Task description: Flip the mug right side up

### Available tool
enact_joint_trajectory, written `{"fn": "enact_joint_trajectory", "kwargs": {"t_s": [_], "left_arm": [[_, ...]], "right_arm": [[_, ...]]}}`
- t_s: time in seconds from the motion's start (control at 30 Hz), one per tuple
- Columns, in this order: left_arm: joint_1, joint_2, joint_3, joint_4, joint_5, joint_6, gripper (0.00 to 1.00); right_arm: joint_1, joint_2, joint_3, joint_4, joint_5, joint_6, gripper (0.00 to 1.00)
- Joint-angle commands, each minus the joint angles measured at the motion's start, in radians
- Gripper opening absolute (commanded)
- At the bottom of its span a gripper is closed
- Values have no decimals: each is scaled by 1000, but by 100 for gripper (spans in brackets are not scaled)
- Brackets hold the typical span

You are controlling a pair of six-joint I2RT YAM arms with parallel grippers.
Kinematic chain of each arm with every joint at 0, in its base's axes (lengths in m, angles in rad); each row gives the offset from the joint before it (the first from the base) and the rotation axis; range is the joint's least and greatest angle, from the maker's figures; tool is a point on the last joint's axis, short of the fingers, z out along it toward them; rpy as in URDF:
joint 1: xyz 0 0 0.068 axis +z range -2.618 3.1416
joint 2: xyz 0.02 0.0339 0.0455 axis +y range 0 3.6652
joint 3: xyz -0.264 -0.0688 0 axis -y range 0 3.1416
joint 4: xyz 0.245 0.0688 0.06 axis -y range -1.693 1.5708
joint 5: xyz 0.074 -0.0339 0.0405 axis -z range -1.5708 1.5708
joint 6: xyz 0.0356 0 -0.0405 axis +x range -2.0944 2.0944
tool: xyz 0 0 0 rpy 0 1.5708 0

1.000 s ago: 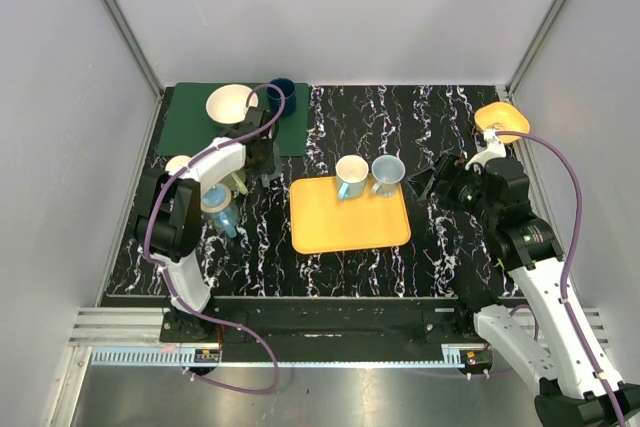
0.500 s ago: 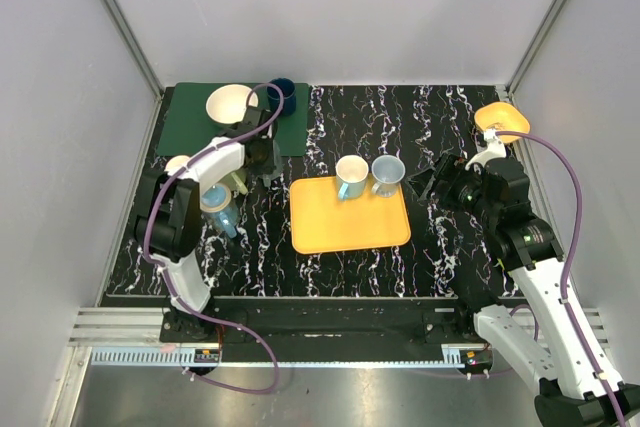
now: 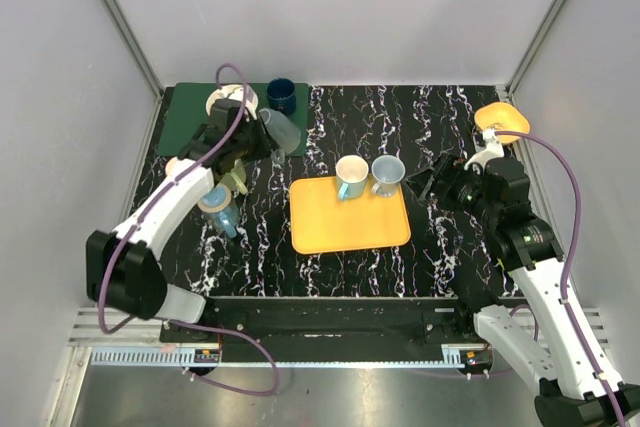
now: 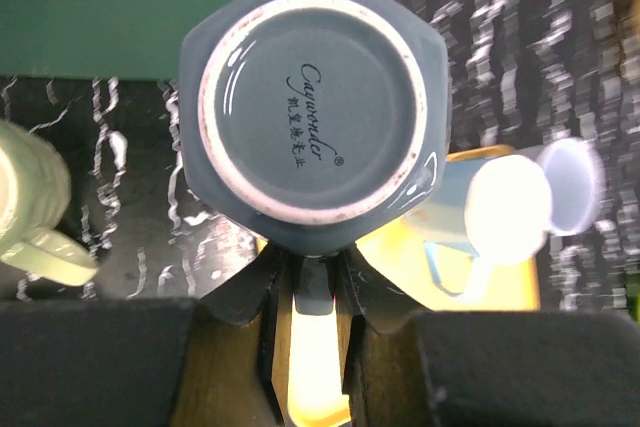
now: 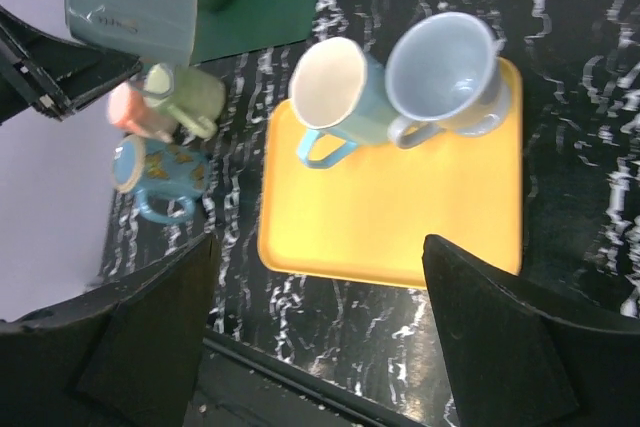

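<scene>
A grey-blue six-sided mug [image 3: 283,131] hangs tilted in the air over the green mat's right edge. My left gripper [image 3: 256,138] is shut on its handle. In the left wrist view the mug's stamped base [image 4: 312,125] faces the camera, and the gripper [image 4: 308,269] clamps the handle just below it. The mug also shows in the right wrist view [image 5: 130,15], lying sideways at the upper left. My right gripper [image 3: 432,183] is open and empty, right of the tray; in its own view the gripper [image 5: 320,282] hovers over the tray's near edge.
A yellow tray [image 3: 350,225] holds a teal mug [image 3: 350,176] and a pale blue mug [image 3: 388,173], both upright. A green mat [image 3: 185,119] carries a white bowl [image 3: 222,100] and a dark blue cup [image 3: 281,95]. A light green mug [image 3: 236,180] and a blue patterned mug [image 3: 219,207] stand at the left. An orange bowl [image 3: 500,119] sits at the far right.
My left arm has swung up and back, lifting the grey-blue mug off the table and tilting it. The right arm has barely moved.
</scene>
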Motion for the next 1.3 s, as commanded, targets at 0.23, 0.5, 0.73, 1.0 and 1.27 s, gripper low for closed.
{"fn": "enact_joint_trajectory", "kwargs": {"t_s": [0.23,0.5,0.73,1.0,1.27], "left_arm": [[9,-338,-221,746,336,-569,0],[-107,-383,-229,982,380,-752,0],[-230,-364,-190,954,374,-714,0],[-271,-363,-201,969,354,-711,0],[-342,-335,-183,969,345,-701,0]], "right_arm": [[8,-9,-80,666,-525,462,89],[34,103,-30,814,-647,565,89],[106,247,121,698,-668,453,88],[141,336,159,692,-671,426,85],[153,424,177,767,-670,444,81]]}}
